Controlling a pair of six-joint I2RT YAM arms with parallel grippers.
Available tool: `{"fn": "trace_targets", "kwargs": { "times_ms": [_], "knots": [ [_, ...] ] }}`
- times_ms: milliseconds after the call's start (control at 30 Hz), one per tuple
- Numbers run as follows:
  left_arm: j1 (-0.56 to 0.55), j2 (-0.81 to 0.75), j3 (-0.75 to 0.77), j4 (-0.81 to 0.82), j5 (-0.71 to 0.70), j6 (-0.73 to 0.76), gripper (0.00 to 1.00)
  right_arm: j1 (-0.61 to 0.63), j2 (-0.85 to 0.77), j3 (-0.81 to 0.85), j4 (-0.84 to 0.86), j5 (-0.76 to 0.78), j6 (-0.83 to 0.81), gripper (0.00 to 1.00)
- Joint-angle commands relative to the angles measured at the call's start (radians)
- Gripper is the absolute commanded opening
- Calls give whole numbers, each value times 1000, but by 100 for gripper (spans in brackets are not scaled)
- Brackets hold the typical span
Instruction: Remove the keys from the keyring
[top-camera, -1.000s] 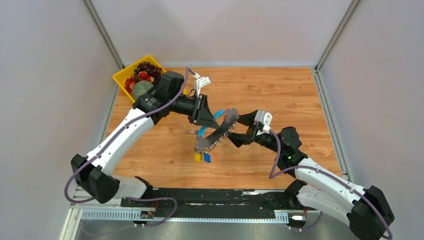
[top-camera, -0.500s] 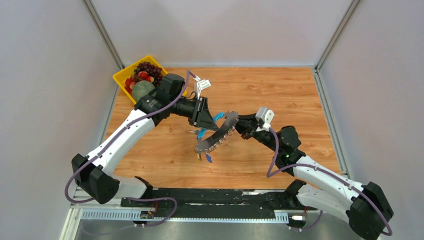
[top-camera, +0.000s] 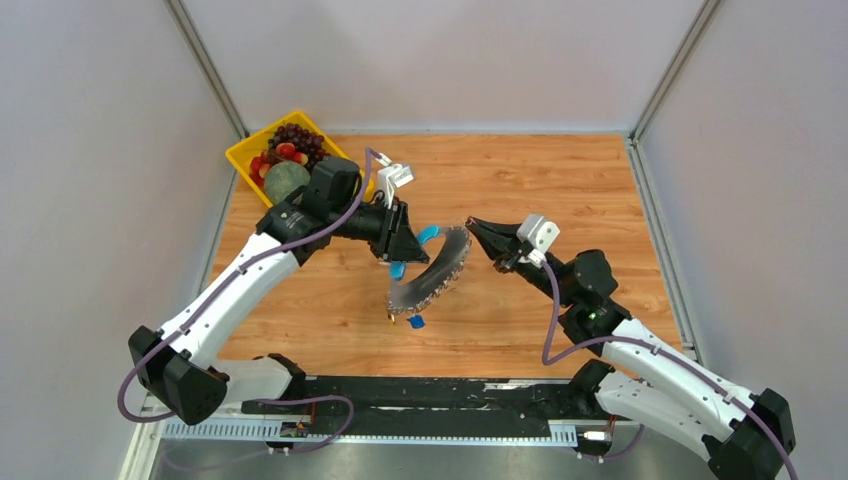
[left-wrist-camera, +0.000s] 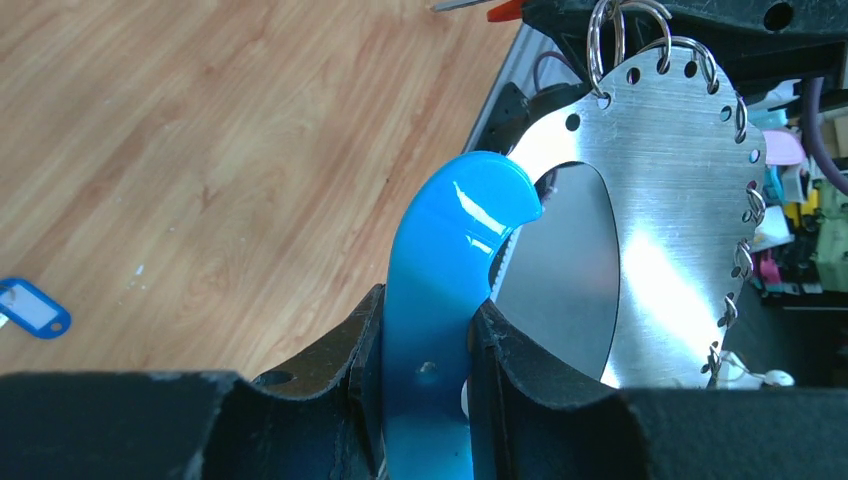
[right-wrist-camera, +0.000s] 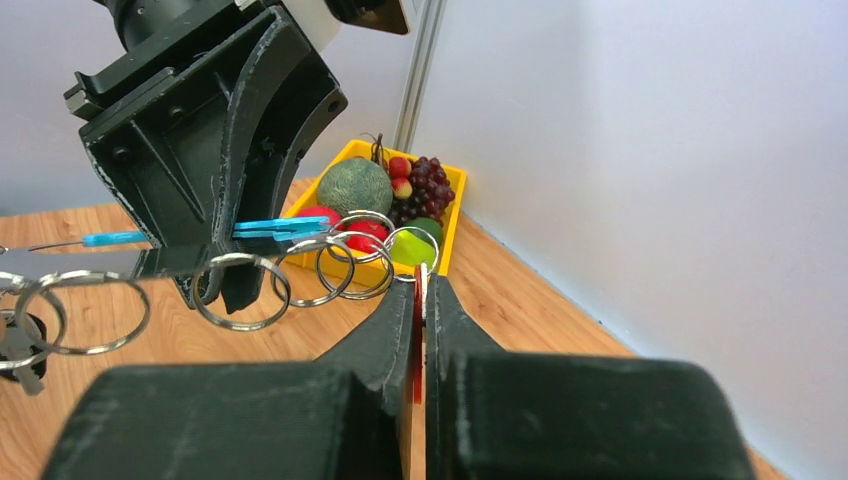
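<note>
fingers of the left gripper (left-wrist-camera: 425, 335) are pressed tight on the light-blue band (left-wrist-camera: 445, 250) of the keyring (top-camera: 438, 268), holding it in the air over the middle of the table (top-camera: 580, 190). beyond the band, the keyring's silvery metal part (left-wrist-camera: 660, 200) is a flat curved plate with small holes along its edge and split rings (right-wrist-camera: 240, 290) through them. its lower end hangs toward the near edge, with a blue-headed key (top-camera: 414, 321) dangling there. the right gripper (right-wrist-camera: 421, 300) sits just beside the keyring's upper end, its fingers closed almost flat on a red-headed key (right-wrist-camera: 416, 345), seen only as a thin red sliver. whether that key's ring is on the plate cannot be told. a yellow tray (top-camera: 236, 157) of fruit sits at the far left corner.
</note>
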Motion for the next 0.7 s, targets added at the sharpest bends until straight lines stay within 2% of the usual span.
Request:
{"fn": "trace_targets", "kwargs": {
  "times_ms": [0, 33, 67, 133, 167, 200, 267, 300, 333, 500, 667],
  "knots": [
    [3, -55, -25, 61, -52, 44, 23, -6, 18, 105, -68, 25, -72, 0],
    [3, -56, -26, 71, -56, 38, 20, -6, 20, 110, -70, 21, -71, 0],
    [3, -59, -28, 74, -61, 37, 12, -6, 24, 112, -70, 19, -69, 0],
    [2, -61, -25, 74, -65, 32, 2, -5, 23, 107, -67, 19, -63, 0],
    [2, -61, -23, 69, -69, 28, 1, -6, 25, 102, -66, 27, -54, 0],
    [3, -61, -17, 65, -79, 26, 0, -6, 28, 96, -68, 34, -40, 5],
    [3, -59, -1, 50, -107, 18, 0, -6, 42, 88, -94, 36, -5, 34],
    [3, -59, 7, 36, -116, 13, 0, -6, 51, 87, -117, 24, 8, 43],
    [3, -56, 25, 29, -136, 12, 0, -6, 55, 81, -144, 13, 25, 48],
    [3, -51, 99, -21, -210, 9, 0, -6, 6, -49, -143, -61, 152, 55],
    [3, -44, 145, -24, -254, 2, 0, -5, -70, -180, -26, -277, 305, 58]
  ]
}}
